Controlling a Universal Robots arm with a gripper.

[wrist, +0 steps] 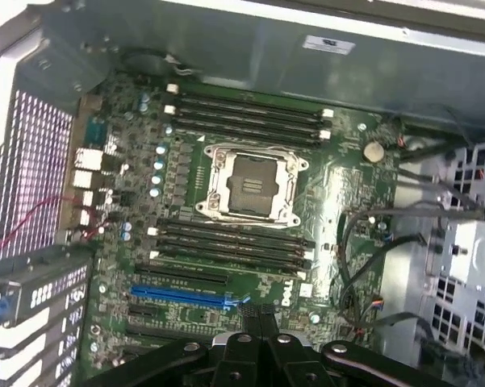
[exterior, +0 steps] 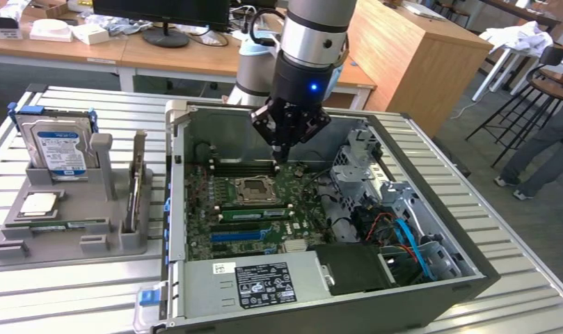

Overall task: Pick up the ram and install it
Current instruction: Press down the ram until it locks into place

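Exterior view and wrist view: gripper over the open case

Exterior view: the gripper (exterior: 279, 161) hangs inside the open computer case (exterior: 453, 233), fingers pressed together with nothing between them, tips high above the motherboard. The ram (exterior: 66, 224) lies flat in the grey tray (exterior: 67, 245) at the left, well apart from the gripper. A green strip (exterior: 255, 211) sits in a slot on the near side of the socket; it is another module.

Wrist view: the gripper (wrist: 254, 316) is closed and empty above the motherboard (wrist: 347, 185).
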